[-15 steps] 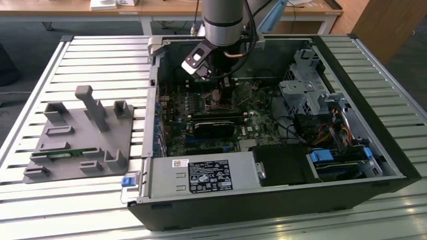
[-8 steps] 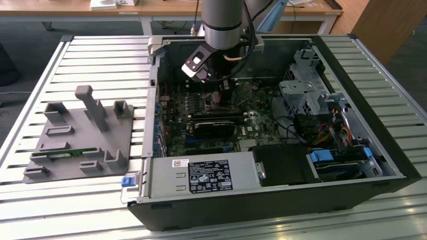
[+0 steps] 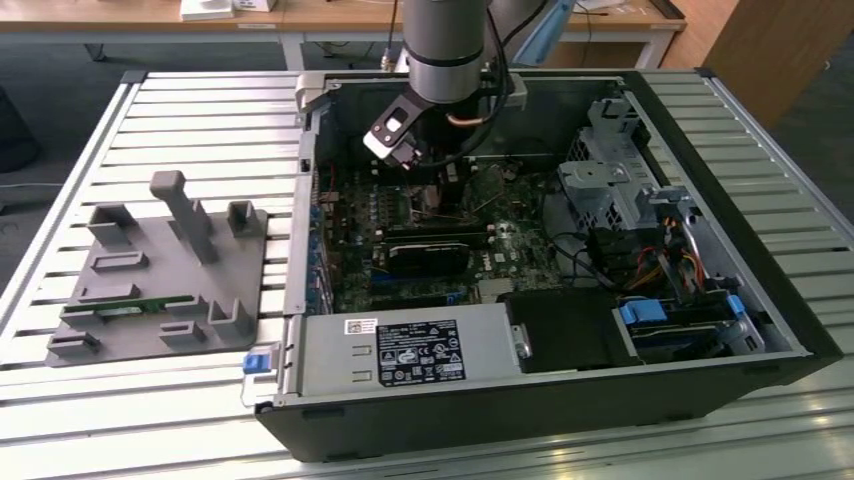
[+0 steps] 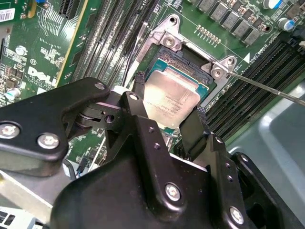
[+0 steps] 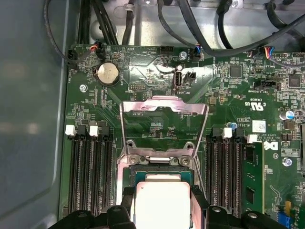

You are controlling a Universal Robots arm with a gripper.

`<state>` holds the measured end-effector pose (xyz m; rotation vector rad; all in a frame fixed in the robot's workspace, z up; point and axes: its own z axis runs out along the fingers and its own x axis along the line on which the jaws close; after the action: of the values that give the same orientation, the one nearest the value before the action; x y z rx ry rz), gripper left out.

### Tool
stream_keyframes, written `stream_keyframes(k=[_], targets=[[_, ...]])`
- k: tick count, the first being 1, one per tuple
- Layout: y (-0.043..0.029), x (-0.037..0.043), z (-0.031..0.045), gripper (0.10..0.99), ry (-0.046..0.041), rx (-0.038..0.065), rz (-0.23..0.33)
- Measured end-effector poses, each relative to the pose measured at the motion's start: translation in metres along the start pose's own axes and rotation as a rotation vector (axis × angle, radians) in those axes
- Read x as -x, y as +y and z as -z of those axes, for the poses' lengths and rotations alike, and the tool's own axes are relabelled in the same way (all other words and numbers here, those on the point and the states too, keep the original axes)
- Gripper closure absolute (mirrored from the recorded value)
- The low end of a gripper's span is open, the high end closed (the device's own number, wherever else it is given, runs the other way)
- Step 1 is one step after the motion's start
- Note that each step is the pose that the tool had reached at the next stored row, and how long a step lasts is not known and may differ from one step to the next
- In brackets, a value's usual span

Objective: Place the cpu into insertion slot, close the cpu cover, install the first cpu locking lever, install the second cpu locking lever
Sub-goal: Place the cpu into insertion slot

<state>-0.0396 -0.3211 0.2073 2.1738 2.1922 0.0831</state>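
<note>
The open computer case [image 3: 534, 420] walls in the arm [image 3: 447, 40], with drive cages close on the exterior view's right. On the green circuit board [image 5: 157, 81], long memory slots [image 5: 90, 171] crowd both sides of the insertion slot [image 5: 162, 168]. The cpu cover [image 5: 164, 103] stands raised, clear of the socket. The gripper [image 4: 168, 101] pinches the cpu [image 4: 178, 90] by two opposite edges at the insertion slot; whether it is seated cannot be told. The chip's near edge shows between the fingers. Faint print marks the chip's top.
</note>
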Motion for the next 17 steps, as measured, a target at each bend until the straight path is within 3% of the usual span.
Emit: stream_keyframes(k=[17], targets=[[-0.0017,-0.0011,-0.0105,0.541,0.0000,-0.001,0.000]])
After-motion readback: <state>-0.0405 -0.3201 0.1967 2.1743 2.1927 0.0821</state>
